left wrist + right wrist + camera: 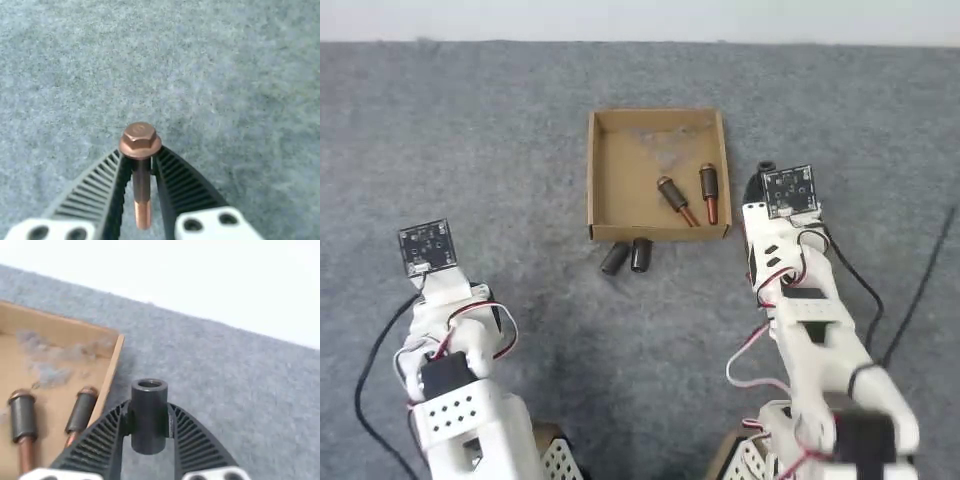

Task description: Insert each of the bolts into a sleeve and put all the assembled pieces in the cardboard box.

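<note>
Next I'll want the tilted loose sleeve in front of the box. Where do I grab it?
Take the tilted sleeve across its barrel, from above, near the end farther from the cardboard box. It lies flat on the carpet, and there it splays away from the other sleeve, probably leaving room for a finger.

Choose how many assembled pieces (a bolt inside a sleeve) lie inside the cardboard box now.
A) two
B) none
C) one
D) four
A: two assembled pieces lie side by side inside the cardboard box, the second near its wall. The two empty sleeves lie outside it on the carpet.
</note>
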Controlling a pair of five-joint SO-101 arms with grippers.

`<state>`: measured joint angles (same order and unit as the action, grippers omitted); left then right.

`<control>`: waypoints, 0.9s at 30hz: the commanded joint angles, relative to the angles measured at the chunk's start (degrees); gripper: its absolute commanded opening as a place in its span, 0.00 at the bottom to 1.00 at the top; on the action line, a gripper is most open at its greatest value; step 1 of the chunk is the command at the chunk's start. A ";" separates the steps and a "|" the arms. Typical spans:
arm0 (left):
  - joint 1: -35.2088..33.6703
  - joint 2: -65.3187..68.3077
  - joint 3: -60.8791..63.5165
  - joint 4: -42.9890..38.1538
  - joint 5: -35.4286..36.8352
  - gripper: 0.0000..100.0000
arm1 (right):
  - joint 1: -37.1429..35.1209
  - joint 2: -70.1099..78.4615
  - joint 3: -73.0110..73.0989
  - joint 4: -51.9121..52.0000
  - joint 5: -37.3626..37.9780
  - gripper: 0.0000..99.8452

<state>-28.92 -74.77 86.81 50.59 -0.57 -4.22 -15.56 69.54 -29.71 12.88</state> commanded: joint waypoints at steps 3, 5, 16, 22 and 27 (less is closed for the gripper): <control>0.35 -2.46 0.48 -0.26 -3.43 0.01 | -4.26 11.82 -1.58 -28.00 0.53 0.01; 1.67 -2.46 0.75 -0.26 -3.60 0.01 | -6.20 15.60 -1.58 -34.33 0.53 0.01; 2.29 -2.46 0.84 -1.23 -3.60 0.01 | -15.25 26.51 5.98 -57.63 0.53 0.01; 2.29 -2.46 1.45 -2.20 -3.60 0.01 | -18.42 26.42 16.09 -66.07 -4.84 0.01; 2.29 -2.46 1.54 -2.20 -3.60 0.01 | -21.32 26.42 22.59 -69.93 -5.45 0.01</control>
<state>-26.99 -75.47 88.92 50.42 -3.65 -23.30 11.60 89.67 -97.05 8.22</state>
